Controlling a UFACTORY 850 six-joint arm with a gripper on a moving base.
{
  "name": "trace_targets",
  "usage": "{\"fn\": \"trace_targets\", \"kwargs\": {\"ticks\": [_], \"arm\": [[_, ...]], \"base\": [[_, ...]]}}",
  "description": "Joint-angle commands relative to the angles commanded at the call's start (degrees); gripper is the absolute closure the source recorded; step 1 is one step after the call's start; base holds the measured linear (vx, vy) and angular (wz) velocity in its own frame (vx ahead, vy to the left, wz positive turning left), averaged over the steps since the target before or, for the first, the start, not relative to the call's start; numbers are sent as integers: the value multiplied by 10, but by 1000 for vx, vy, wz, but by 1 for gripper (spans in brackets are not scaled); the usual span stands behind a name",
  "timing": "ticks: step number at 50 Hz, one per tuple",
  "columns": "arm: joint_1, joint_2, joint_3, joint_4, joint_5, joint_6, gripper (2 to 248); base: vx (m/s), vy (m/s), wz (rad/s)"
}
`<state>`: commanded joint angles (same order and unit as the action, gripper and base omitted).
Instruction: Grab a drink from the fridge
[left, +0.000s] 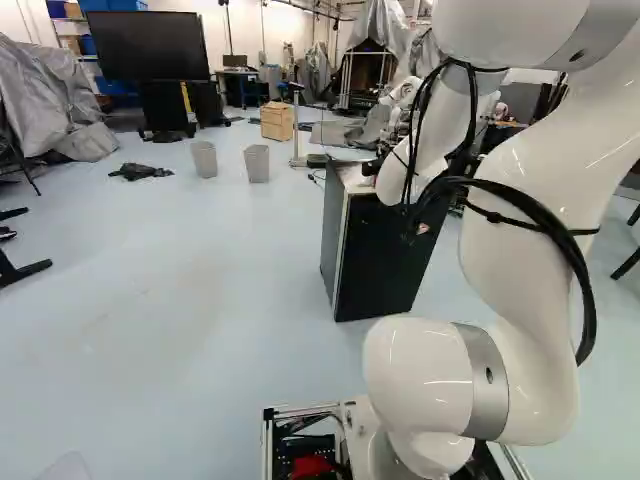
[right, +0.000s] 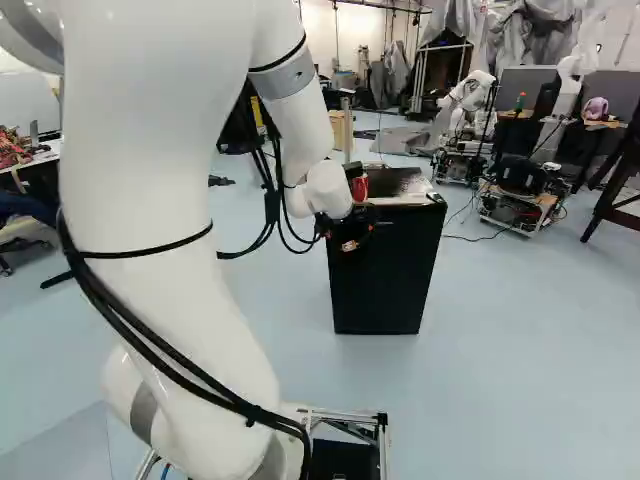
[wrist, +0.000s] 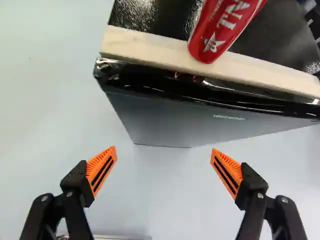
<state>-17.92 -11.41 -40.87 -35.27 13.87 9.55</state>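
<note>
Wrist view: My gripper (wrist: 163, 150) hung in front of a small black fridge (wrist: 190, 112), its fingers spread wide, nothing between the orange pads (wrist: 226, 172). At one o'clock from my fingertips a red drink can (wrist: 220, 30) stood on top of the fridge, beside the pale front strip (wrist: 145, 46). The stiff barrel promised some weight if full, a thin wall prone to denting and a slick painted skin; the place to take hold was round its middle, one pad on each side, with a firm but measured squeeze. A one-sided nudge risked toppling it or sending it sliding.

Right base view: The fridge stood at twelve o'clock from my base, its front apparently closed, the can upright on top just beyond my wrist. The door seemed to need no pulling — the work in hand was the approach, likely a lift to can height, then a move forward towards one o'clock with my fingers apart. Another robot (right: 468, 110) stood farther off at one o'clock.

Left base view: My arm (left: 540, 180) reached out over the fridge's near side and hid much of its top — the can could not be made out there. Two grey bins (left: 256, 163) stood at eleven o'clock, well apart from the job.
</note>
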Motion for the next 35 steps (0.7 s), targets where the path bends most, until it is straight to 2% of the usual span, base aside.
{"fn": "trace_targets", "kwargs": {"ticks": [16,35], "arm": [[-7,42,48,14,96,0,3],[-23,86,95,46,210,0,3]], "base": [[0,0,0],[0,0,0]]}}
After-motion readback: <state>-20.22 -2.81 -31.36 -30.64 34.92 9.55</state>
